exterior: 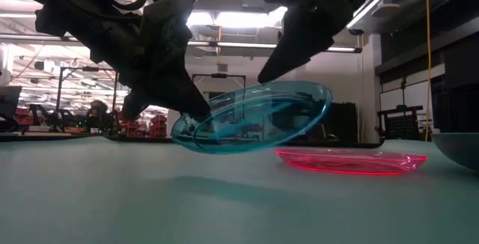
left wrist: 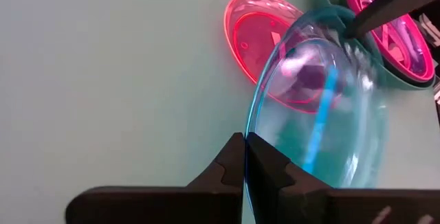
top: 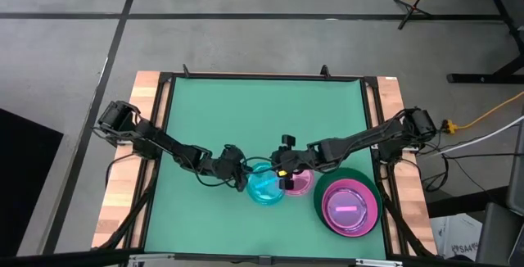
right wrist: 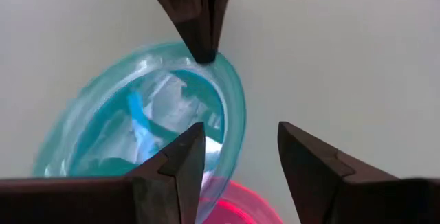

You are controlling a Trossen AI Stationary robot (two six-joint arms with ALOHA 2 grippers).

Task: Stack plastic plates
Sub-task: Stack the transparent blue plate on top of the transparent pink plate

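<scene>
Now left tool (left wrist: 245,157) pinching tilted cyan plate (exterior: 254,117) rim, right tool (right wrist: 239,157) spread wide

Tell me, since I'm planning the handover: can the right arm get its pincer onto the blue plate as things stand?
Probably yes. The right pincer is open and straddles the far rim of the tilted blue plate, which the left pincer holds shut on the opposite edge. Nothing sits between them; the pink plate lies below.

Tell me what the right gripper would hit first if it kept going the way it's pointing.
Most likely the rim of the cyan plate, which sits at the open right gripper; the left gripper pinches the opposite edge. Depth is uncertain.
</scene>
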